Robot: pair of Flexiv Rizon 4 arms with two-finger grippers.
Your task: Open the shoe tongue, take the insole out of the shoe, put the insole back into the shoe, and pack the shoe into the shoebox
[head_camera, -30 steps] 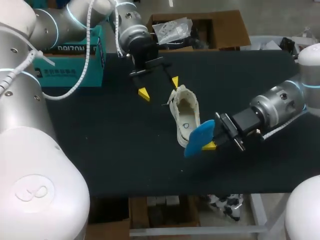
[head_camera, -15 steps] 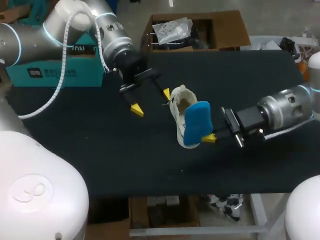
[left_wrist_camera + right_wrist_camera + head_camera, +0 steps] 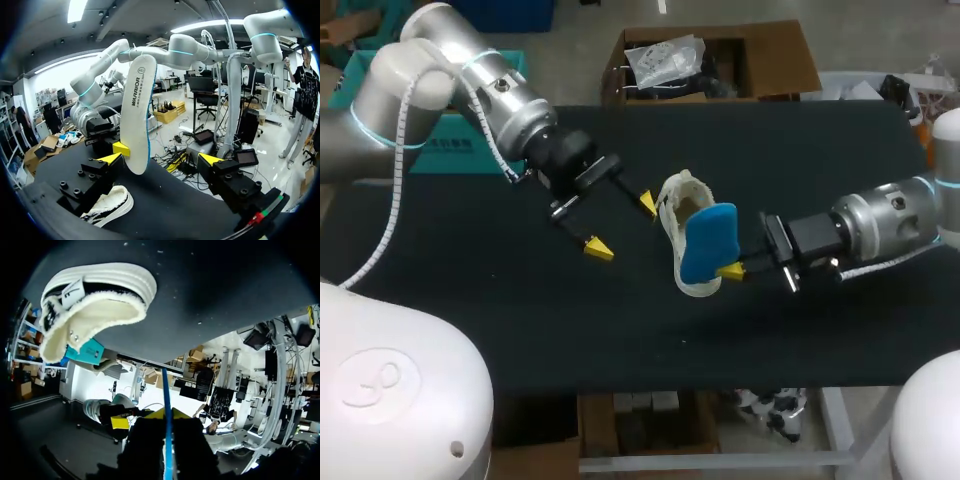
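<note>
While the right hand (image 3: 734, 270) grips the insole (image 3: 705, 243) just over the shoe (image 3: 670, 205) on the counter (image 3: 520, 320), the left hand (image 3: 622, 226) sits open beside it; taking out looks done; next the insole must slide back inside.

Shoe (image 3: 672, 200) is seen as white knit cloth with fleecy lining; insole (image 3: 707, 240) smooth blue foam; desk (image 3: 520, 320) matt black.

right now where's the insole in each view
Head view: insole, blue face showing, mid-table over the shoe, held by the right gripper.
Left wrist view: insole upright, pale top face showing, ahead of the left gripper, above the shoe.
Right wrist view: insole edge-on, a thin blue line between the right gripper's fingers.
Shared landmark: the white shoe.
</note>
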